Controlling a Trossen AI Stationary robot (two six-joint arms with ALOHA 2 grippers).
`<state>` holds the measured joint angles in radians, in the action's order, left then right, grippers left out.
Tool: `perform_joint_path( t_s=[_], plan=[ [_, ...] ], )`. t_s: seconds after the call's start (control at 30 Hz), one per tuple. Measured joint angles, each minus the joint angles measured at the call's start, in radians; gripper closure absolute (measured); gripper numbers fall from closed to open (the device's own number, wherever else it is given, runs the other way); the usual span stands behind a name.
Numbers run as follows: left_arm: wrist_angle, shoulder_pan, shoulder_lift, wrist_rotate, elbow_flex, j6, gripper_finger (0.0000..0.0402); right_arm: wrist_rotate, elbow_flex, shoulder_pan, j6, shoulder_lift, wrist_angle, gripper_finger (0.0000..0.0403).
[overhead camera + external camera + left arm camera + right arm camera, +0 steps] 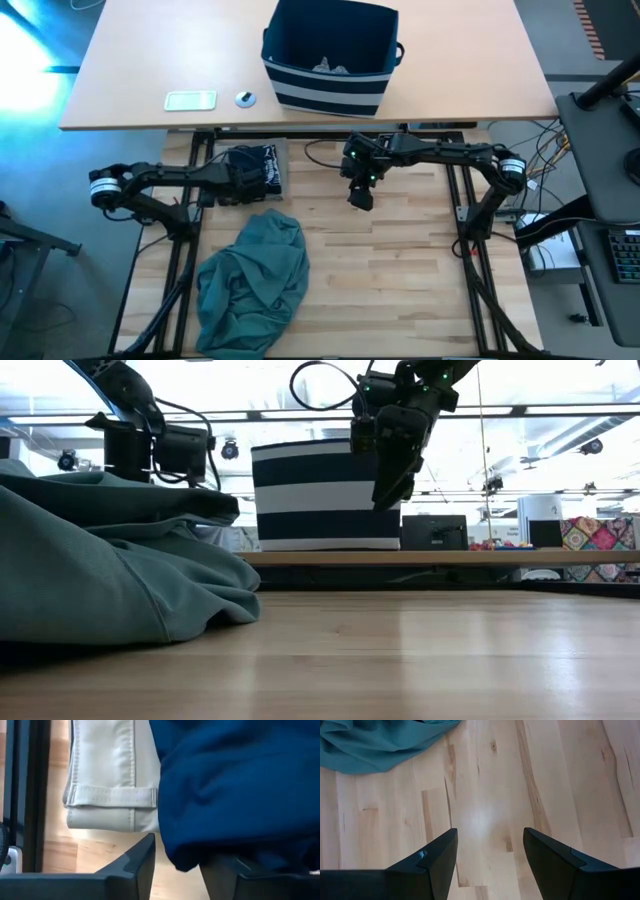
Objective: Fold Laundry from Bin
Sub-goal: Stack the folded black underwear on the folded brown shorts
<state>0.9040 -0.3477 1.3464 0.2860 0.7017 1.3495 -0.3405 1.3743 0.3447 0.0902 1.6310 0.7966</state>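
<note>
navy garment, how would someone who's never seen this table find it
Start at the striped bin on the tan table, then drop to the slatted wooden table below. The navy garment lies near its back left corner, under the left pincer; it is small and dark, unlike the big teal heap.

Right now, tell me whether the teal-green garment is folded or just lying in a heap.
In a heap, not folded. The teal-green garment lies crumpled in uneven ridges on the wooden table, with no straight edges or flat layers.

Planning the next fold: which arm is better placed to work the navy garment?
Left, probably. The left gripper is already at the navy garment, cloth between its jaws. The right gripper hangs open-jawed over bare wooden table.
</note>
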Motion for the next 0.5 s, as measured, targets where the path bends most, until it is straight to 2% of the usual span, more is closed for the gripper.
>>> perform_joint_path(
  t_s=[0.1,0.27,0.37,0.5],
  plan=[
    [-0.011,0.0,0.0,0.021,0.003,-0.006,0.0302,0.0,0.0,0.0,0.004,0.0,0.0,0.0184],
    [-0.019,-0.004,0.008,0.032,0.004,-0.083,0.0388,0.0,0.0,0.0,0.019,0.0,-0.001,0.0184],
    [0.062,-0.022,0.003,-0.008,0.019,-0.128,0.0391,0.0,0.0,0.0,0.022,0.0,0.0,0.0184],
    [0.288,-0.038,-0.004,0.023,0.15,-0.26,0.0399,-0.004,0.0,0.0,0.025,0.0,0.006,0.0184]
  ],
)
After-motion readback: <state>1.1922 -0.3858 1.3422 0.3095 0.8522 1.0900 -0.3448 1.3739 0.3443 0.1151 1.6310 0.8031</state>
